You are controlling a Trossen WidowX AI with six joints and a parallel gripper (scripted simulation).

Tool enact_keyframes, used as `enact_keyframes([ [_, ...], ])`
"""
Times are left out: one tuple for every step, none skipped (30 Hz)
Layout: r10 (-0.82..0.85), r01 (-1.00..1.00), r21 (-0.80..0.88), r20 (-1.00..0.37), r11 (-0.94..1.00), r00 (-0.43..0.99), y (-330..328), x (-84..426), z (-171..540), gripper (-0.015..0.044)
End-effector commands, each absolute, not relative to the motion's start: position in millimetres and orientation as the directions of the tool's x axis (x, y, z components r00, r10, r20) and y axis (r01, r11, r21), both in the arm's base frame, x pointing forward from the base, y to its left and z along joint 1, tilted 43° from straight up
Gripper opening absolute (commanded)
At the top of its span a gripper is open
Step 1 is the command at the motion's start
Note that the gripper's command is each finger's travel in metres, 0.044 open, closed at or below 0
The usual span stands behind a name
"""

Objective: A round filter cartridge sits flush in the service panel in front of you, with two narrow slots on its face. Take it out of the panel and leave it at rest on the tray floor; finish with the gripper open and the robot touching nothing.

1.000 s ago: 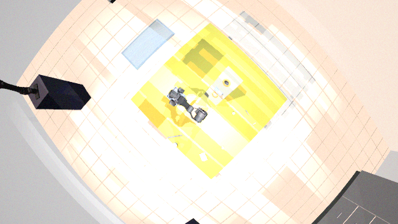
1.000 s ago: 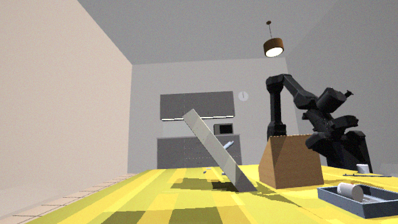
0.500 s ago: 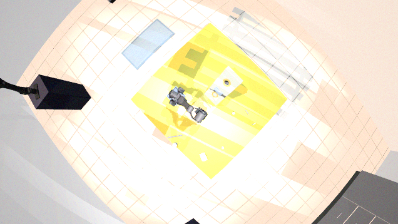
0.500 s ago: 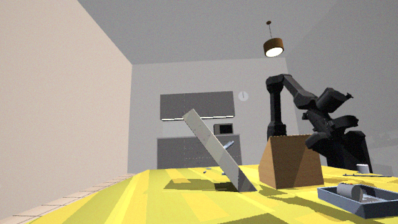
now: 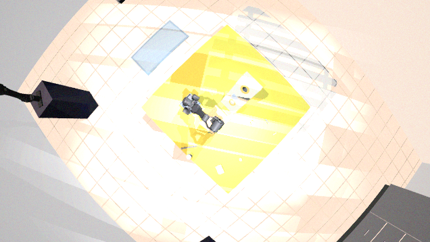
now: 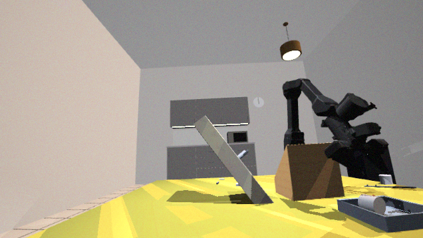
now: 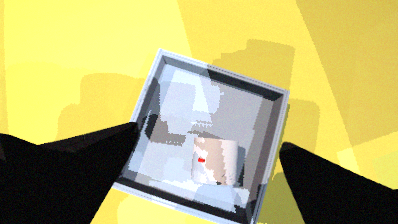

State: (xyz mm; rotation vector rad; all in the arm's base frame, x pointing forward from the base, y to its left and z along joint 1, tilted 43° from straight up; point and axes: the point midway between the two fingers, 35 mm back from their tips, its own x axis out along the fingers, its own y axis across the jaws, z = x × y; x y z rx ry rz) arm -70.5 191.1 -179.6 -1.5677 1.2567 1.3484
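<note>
With jaws [image 6: 362, 166] apart and empty, the cartridge [image 6: 372, 204] [image 7: 215, 161] looks rigid, likely to roll; grip its curved sides.

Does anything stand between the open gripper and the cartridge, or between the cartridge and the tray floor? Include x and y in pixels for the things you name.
Nothing visible does. The cartridge [image 6: 372, 204] [image 7: 215, 161] already lies on its side on the floor of the tray [image 6: 362, 217] [image 7: 224, 78]. In the wrist view, no object shows between the gripper [image 7: 209, 134] and it.

The tray's [image 6: 366, 213] [image 7: 220, 71] right end (exterior view) is cut off by the edge.
</note>
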Motion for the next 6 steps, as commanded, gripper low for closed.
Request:
enact_keyframes([
  [-0.22,-0.957,0.078,-0.975,-0.278,-0.016,191.0,-70.5,-179.9,0.044],
  [-0.22,-0.957,0.078,-0.975,-0.278,-0.016,191.0,-70.5,-179.9,0.044],
  [-0.22,-0.957,0.078,-0.975,-0.278,-0.016,191.0,-70.5,-179.9,0.044],
  [-0.22,-0.957,0.078,-0.975,-0.278,-0.016,191.0,-70.5,-179.9,0.044],
  [-0.22,-0.957,0.078,-0.975,-0.278,-0.016,191.0,-70.5,-179.9,0.044],
  [-0.22,-0.957,0.078,-0.975,-0.278,-0.016,191.0,-70.5,-179.9,0.044],
])
